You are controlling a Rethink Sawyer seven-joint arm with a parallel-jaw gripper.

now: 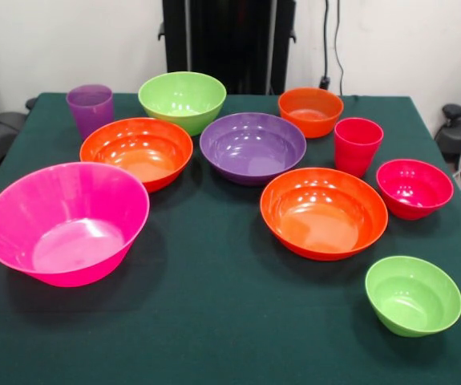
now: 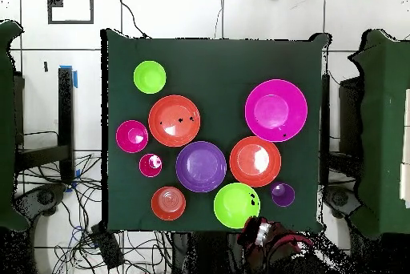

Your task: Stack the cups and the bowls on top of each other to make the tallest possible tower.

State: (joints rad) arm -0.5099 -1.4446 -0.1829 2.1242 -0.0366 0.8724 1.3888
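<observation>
Arm drawn back at worktop edge; jaws' state cannot be told. Nothing held; bowls and cups unstacked.

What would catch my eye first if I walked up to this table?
Probably the big hot pink bowl at the front left of the front view, the widest thing on the dark green table. Next, the two large orange bowls flanking a purple bowl mid-table. Everything stands separately; nothing is stacked yet.

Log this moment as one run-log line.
stage: not started | bowls: eight, all separate on table | cups: two, upright, unstacked | tower: none | end effector: at table edge, empty
</observation>
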